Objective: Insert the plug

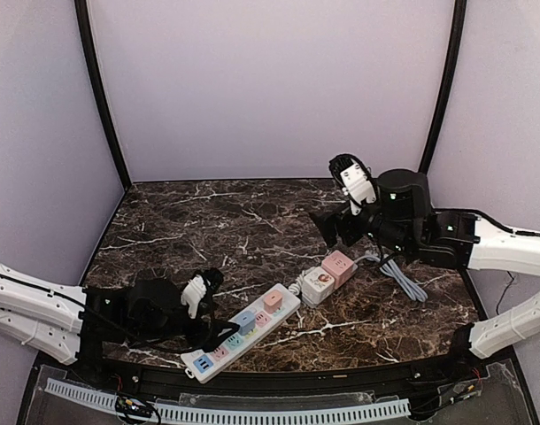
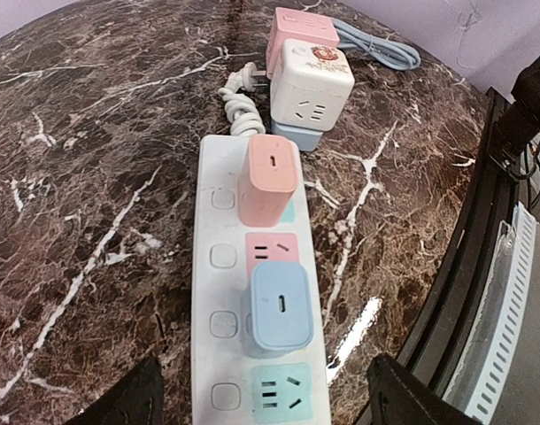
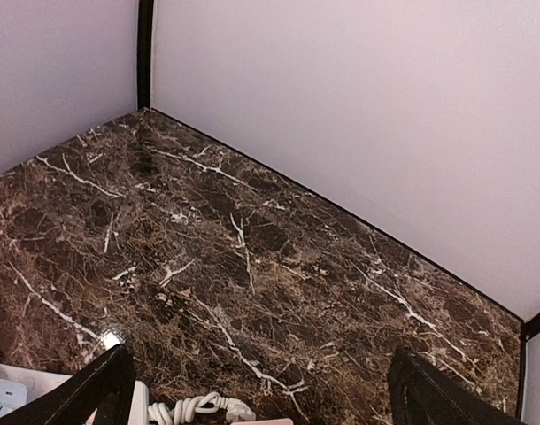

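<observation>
A white power strip (image 1: 243, 331) lies on the marble table near the front; it also shows in the left wrist view (image 2: 219, 292). A blue plug (image 2: 281, 306) and a pink plug (image 2: 270, 179) sit in its sockets; they also show from above, blue (image 1: 243, 320) and pink (image 1: 273, 300). My left gripper (image 2: 266, 403) is open and empty, just short of the blue plug, its fingers (image 2: 128, 400) astride the strip's near end. My right gripper (image 3: 257, 390) is open and empty, raised above the table behind the cube sockets.
A white cube socket (image 2: 311, 84) and a pink cube socket (image 2: 301, 34) stand past the strip's far end, with a coiled white cable (image 2: 241, 104) and a grey cable (image 2: 381, 49). The table's black front rail (image 2: 465, 266) runs along its near edge.
</observation>
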`<state>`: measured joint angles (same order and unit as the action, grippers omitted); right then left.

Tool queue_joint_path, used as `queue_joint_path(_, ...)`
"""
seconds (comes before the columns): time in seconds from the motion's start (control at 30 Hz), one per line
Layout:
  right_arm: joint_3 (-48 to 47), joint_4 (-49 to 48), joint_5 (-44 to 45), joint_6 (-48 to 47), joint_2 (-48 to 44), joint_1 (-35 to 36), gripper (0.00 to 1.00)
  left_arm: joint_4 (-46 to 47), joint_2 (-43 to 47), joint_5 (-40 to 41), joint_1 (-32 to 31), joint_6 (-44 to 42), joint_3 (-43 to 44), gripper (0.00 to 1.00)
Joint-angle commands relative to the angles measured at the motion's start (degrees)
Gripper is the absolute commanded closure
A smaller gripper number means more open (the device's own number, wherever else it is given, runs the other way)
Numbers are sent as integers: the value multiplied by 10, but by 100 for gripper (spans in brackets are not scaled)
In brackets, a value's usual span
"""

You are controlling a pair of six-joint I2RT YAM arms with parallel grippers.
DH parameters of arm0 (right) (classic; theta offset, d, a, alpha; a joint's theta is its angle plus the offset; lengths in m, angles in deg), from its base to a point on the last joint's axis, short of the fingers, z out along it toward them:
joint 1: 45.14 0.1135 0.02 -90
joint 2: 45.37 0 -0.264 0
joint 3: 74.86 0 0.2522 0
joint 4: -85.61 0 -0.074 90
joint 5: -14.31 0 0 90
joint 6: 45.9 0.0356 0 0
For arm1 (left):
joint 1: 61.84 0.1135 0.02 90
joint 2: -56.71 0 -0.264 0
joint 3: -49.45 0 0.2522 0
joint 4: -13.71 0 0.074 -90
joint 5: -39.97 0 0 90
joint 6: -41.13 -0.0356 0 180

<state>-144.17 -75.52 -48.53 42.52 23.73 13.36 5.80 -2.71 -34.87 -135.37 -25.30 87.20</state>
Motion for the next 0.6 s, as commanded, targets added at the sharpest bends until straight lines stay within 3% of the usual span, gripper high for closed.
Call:
queue_joint_path(0.0, 42, -59, -12, 37, -57, -7, 1, -41, -59, -34, -5, -21, 50, 21)
queue_joint_path(0.23, 71, -63, -5, 42, -95, -11, 1, -109, -178, -17, -6, -23, 142, 34)
queue_joint_path(0.57, 89, -68, -9, 39, -117, -10, 1, -141, -229, 30, -6, -22, 181, 56)
